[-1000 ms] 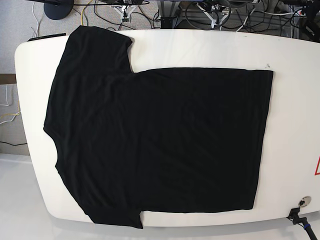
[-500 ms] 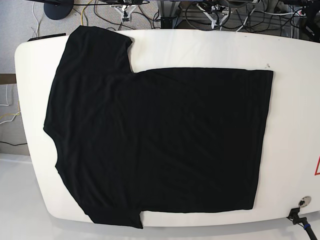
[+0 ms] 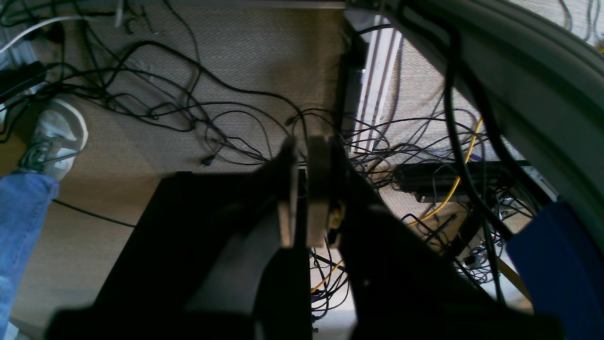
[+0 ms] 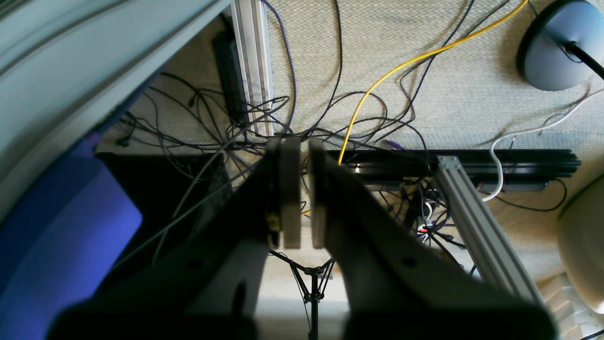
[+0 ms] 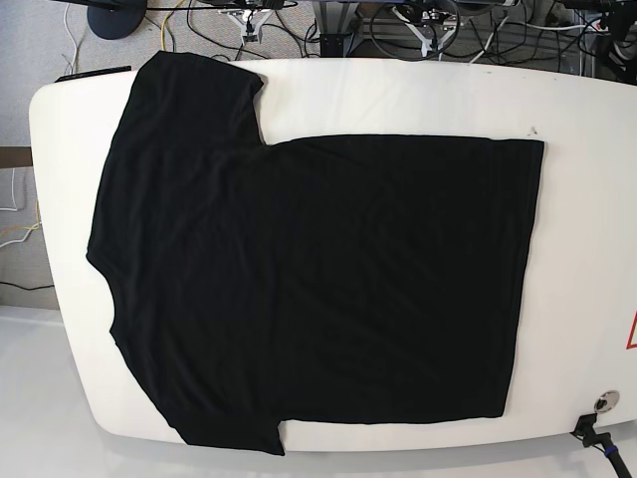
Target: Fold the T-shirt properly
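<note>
Two grippers, and neither is anywhere near the cloth. The left gripper (image 3: pixel 302 156) has its jaws pressed almost together with only a thin slit between them and nothing pinched; beyond it its wrist view shows beige carpet, a tangle of black cables (image 3: pixel 179 104), a yellow cable (image 3: pixel 453 189), and a grey shoe (image 3: pixel 56 137) above a blue-jeaned leg at the left edge. The right gripper (image 4: pixel 302 156) is likewise nearly closed on nothing (a narrow gap separates the two flat pads), and past it lie more cables, a yellow wire (image 4: pixel 391 71), a silver aluminium rail (image 4: pixel 476 222) and a round dark lamp base (image 4: pixel 557 47) on the carpet.

Neither arm appears in the base view. The T-shirt (image 5: pixel 318 289) lies flat and unfolded on the white table (image 5: pixel 587 239), its hem toward that view's right, one sleeve reaching the far left corner, the other hanging slightly over the near edge. Only faint wrinkles show.
</note>
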Tool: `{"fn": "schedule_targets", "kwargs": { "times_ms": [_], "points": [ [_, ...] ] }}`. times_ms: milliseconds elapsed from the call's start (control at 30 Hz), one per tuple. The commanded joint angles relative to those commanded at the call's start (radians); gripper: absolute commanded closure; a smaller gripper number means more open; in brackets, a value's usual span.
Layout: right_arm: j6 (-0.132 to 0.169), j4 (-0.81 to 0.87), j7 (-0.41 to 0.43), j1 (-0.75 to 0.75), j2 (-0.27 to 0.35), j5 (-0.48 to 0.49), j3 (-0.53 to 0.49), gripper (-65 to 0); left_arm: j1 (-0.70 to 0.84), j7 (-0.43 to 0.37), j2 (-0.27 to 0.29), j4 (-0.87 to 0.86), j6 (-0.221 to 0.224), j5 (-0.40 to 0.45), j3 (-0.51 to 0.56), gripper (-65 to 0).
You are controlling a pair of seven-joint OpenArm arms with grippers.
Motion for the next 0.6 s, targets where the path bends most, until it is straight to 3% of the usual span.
{"fn": "schedule_targets", "kwargs": {
  "times_ms": [600],
  "points": [
    [0.01, 0.036, -0.006, -0.05, 0.013, -0.006, 0.006, -1.8, 0.092, 0.007, -0.014, 0.089, -0.01, -0.007, -0.005, -2.5]
  ]
}}
